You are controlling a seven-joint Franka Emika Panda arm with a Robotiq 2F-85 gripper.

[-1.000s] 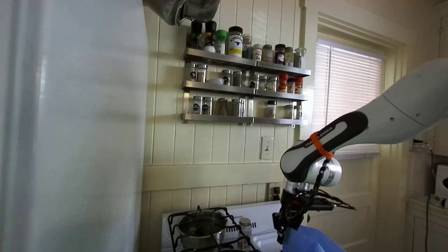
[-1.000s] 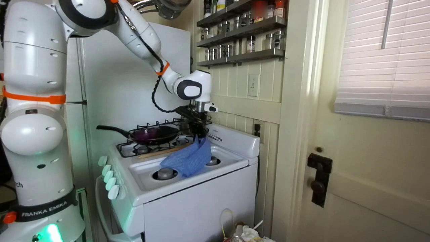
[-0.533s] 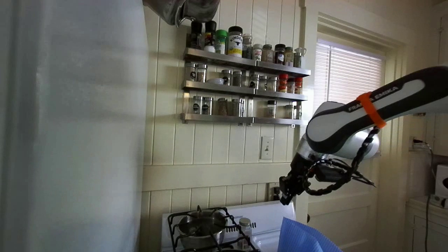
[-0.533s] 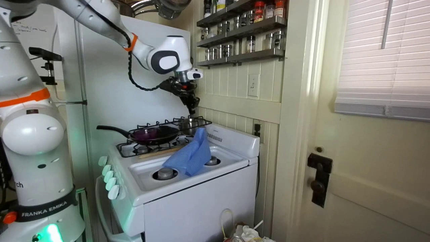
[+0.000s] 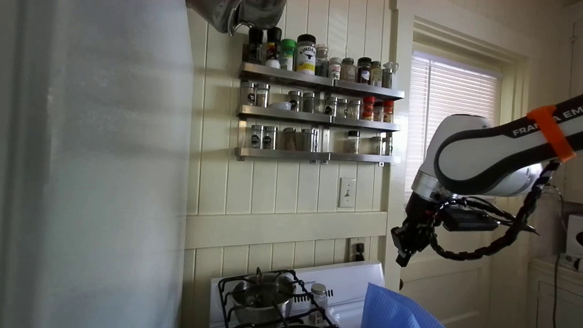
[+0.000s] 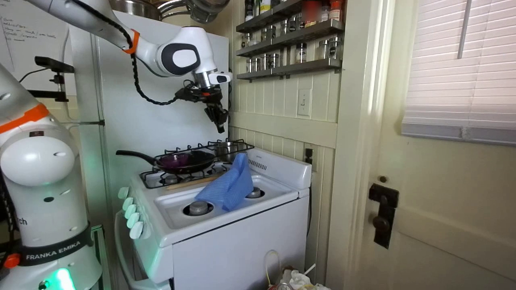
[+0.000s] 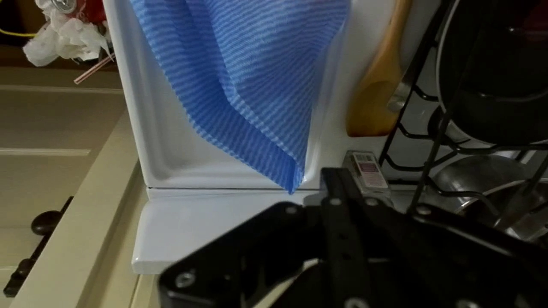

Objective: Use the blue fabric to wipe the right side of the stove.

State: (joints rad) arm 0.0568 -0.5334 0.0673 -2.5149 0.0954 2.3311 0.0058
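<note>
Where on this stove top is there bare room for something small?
Two bare patches, both in the ungrated recess of the stove: between front burner and front edge; and, in the wrist view, the corner bounded by blue fabric, side edge and back panel. Crowded: around the grates, with frying pan, pot, wooden utensil and clear jar.

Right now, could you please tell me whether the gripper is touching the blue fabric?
Apart. Both exterior views show the gripper higher than the blue fabric, with a plain gap between its tip and the cloth's raised peak.
</note>
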